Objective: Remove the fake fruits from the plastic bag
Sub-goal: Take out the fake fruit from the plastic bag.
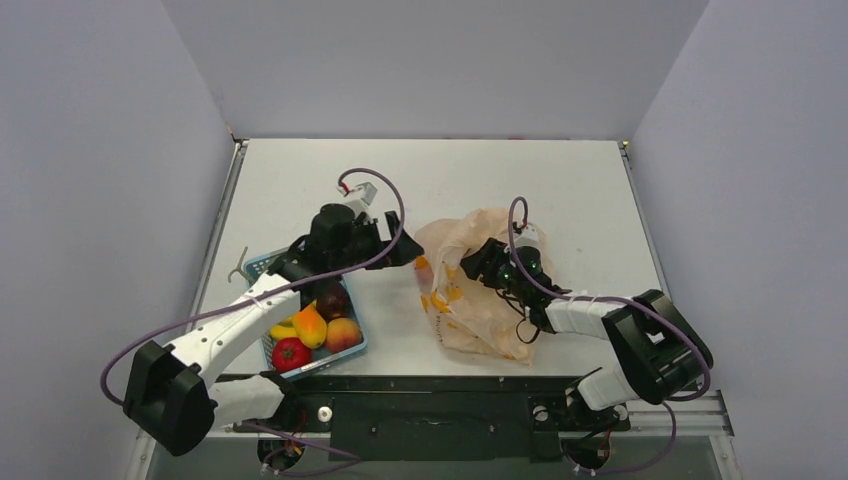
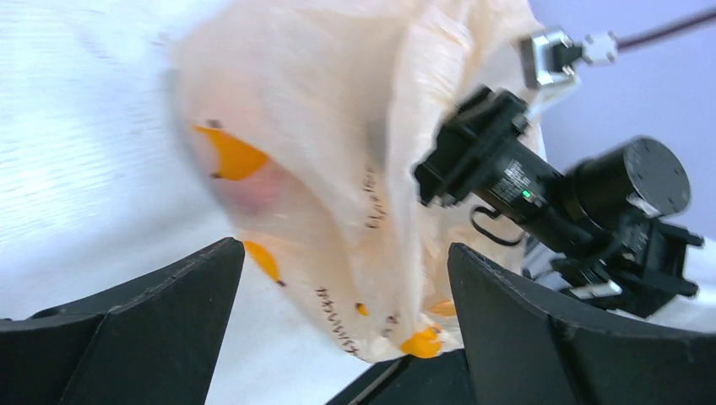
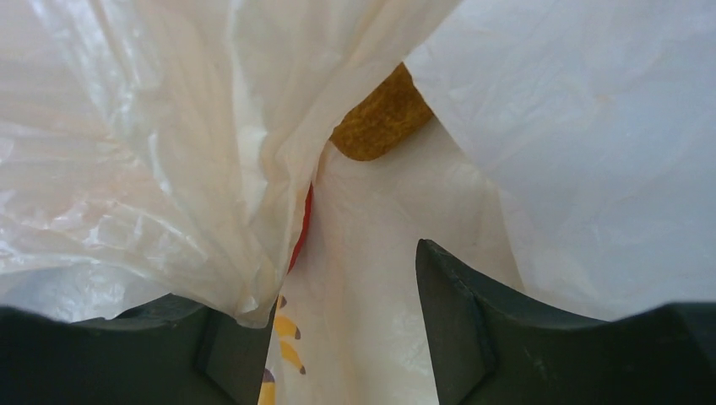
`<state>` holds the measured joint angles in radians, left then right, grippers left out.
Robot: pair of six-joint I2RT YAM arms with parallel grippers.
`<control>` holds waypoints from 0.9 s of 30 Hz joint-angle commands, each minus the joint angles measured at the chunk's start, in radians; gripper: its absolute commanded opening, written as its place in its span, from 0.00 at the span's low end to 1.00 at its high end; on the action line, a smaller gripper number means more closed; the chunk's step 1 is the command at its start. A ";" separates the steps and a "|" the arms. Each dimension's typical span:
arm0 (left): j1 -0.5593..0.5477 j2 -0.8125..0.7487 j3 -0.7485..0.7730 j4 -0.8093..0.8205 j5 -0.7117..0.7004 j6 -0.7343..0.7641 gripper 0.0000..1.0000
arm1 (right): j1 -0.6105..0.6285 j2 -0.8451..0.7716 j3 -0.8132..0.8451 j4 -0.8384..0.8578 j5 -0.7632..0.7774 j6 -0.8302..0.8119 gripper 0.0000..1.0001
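Note:
The plastic bag (image 1: 470,300) lies crumpled on the table's middle right. My right gripper (image 1: 482,262) is open and reaches into its mouth. In the right wrist view, the gripper (image 3: 338,287) is among bag folds, one fold draped over its left finger. A small brown fruit (image 3: 380,118) and a red sliver of another fruit (image 3: 302,228) lie ahead inside. My left gripper (image 1: 405,245) is open and empty at the bag's left side. In the left wrist view, the bag (image 2: 338,143) hangs ahead of the gripper (image 2: 344,253). An orange-yellow mango (image 1: 310,325) and a dark purple fruit (image 1: 332,300) lie in the basket.
The blue mesh basket (image 1: 255,265) stands at the near left under my left arm, also holding a red tomato-like fruit (image 1: 290,353), a peach (image 1: 343,333) and a yellow banana (image 1: 283,330). A small metal hook (image 1: 238,265) lies left of it.

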<state>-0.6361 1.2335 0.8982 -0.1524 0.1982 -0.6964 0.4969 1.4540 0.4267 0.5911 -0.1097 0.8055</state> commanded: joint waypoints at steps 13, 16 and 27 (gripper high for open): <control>0.124 0.464 0.123 0.078 0.043 -0.011 0.64 | -0.003 0.107 0.098 0.079 -0.182 -0.046 0.54; 0.120 0.553 0.130 0.210 0.125 -0.051 0.74 | -0.003 0.154 0.120 0.104 -0.204 -0.037 0.54; 0.040 0.736 0.133 0.343 0.164 -0.112 0.01 | -0.004 0.238 0.199 0.147 -0.201 -0.055 0.57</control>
<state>-0.5713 1.9198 1.0470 0.1486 0.3714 -0.7959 0.4969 1.6768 0.5739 0.6518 -0.3061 0.7700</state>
